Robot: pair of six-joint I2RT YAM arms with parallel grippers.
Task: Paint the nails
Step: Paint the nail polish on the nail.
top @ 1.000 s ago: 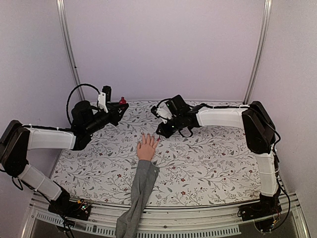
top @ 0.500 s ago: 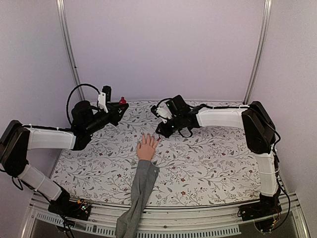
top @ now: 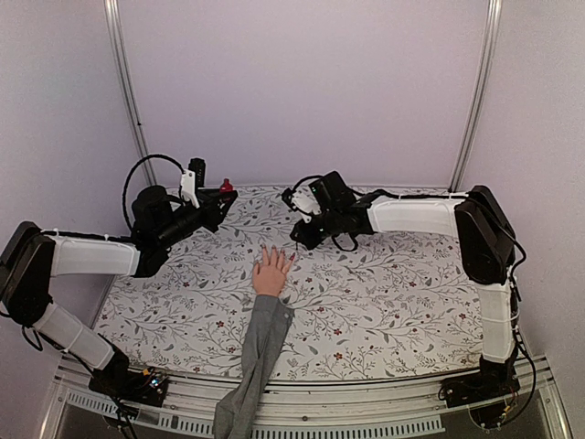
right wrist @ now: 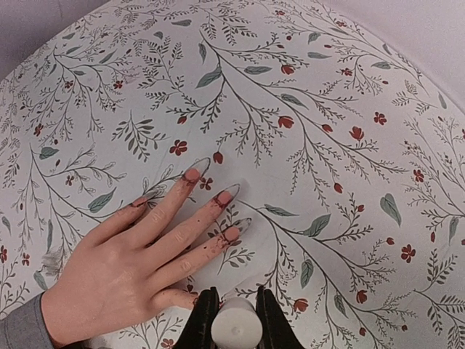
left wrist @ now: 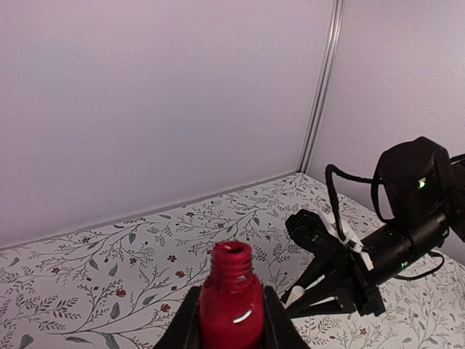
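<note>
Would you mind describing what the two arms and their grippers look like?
The left arm and right arm match: white sleeves over the long links, black joints. A black cable loops over the left wrist; thinner ones curl at the right. The left gripper and right gripper have black fingers, the left bearing a white bracket. A green light glows on the right wrist.

You've got the mannequin hand [top: 271,273] lying flat mid-counter [top: 393,302], its nails [right wrist: 229,191] pointing to the far side. Your right pincer [top: 299,240], the cap [right wrist: 236,329] between its fingers, hangs just beyond those fingertips, to their right. Your left pincer [top: 222,192] holds the bottle [left wrist: 232,309] well apart, at the far left.
</note>
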